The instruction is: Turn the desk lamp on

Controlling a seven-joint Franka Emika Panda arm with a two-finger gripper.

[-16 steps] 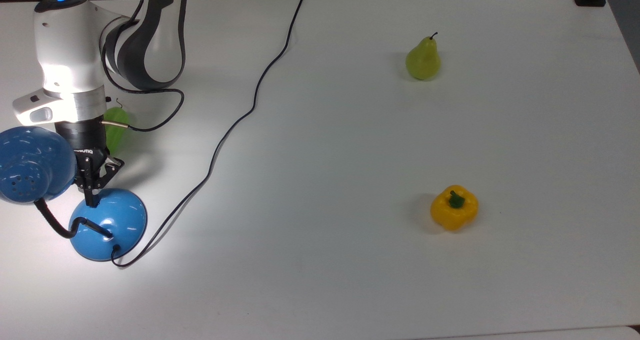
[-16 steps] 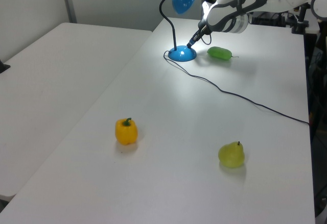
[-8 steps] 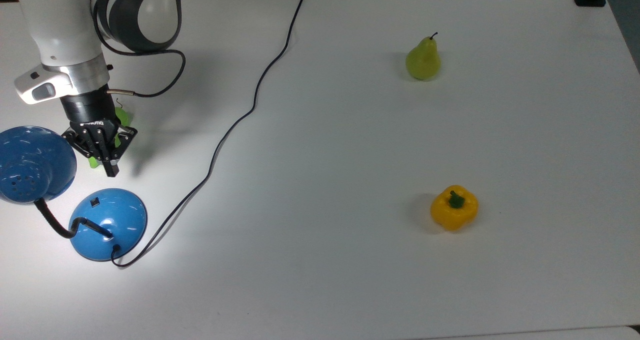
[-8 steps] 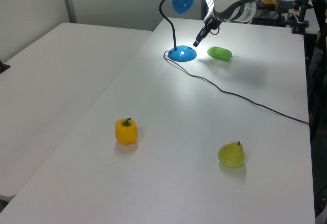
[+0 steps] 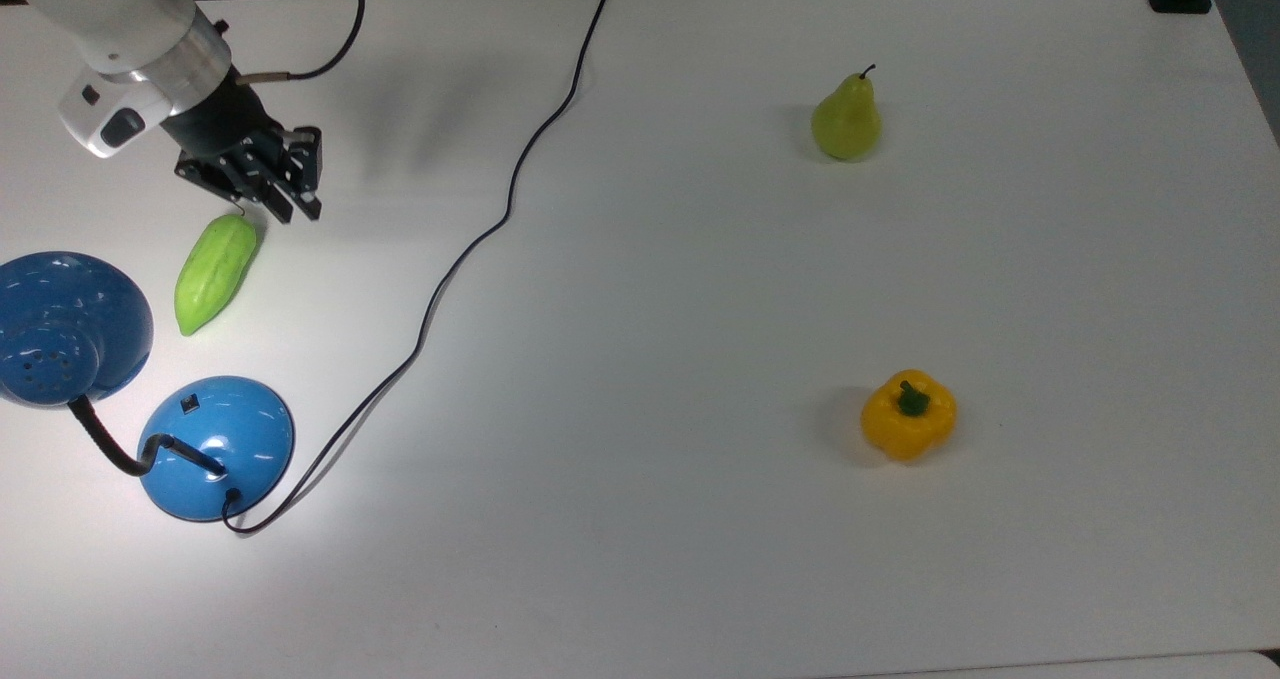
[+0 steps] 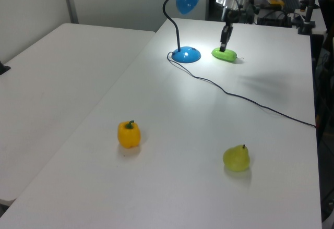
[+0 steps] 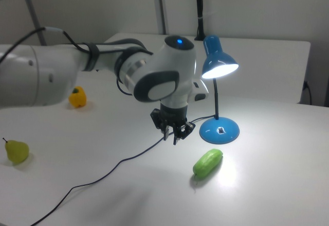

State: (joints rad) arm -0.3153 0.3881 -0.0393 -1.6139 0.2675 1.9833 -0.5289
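Observation:
The desk lamp has a glossy blue domed base (image 5: pixel 215 447) with a small black switch (image 5: pixel 188 399), a black bendy neck and a blue shade (image 5: pixel 60 324). It is lit: the shade's (image 7: pixel 218 61) mouth glows white and bright light falls on the table around the base (image 7: pixel 219 130). Its black cord (image 5: pixel 520 159) runs to the table's far edge. My gripper (image 5: pixel 297 207) is partly open, holds nothing and hangs in the air, well away from the base, beyond the green vegetable (image 5: pixel 215 271). In the left view the gripper (image 6: pixel 224 45) hovers just above that vegetable (image 6: pixel 224 55).
A green pear (image 5: pixel 846 119) and a yellow bell pepper (image 5: pixel 908 414) stand on the white table (image 5: pixel 650 579), on the top view's right. The cord crosses the table's middle. A second white table (image 6: pixel 47 83) adjoins on the left view's left.
My gripper rose off the lamp base's switch and drew back toward the top view's upper edge, uncovering the green vegetable. The lamp did not move.

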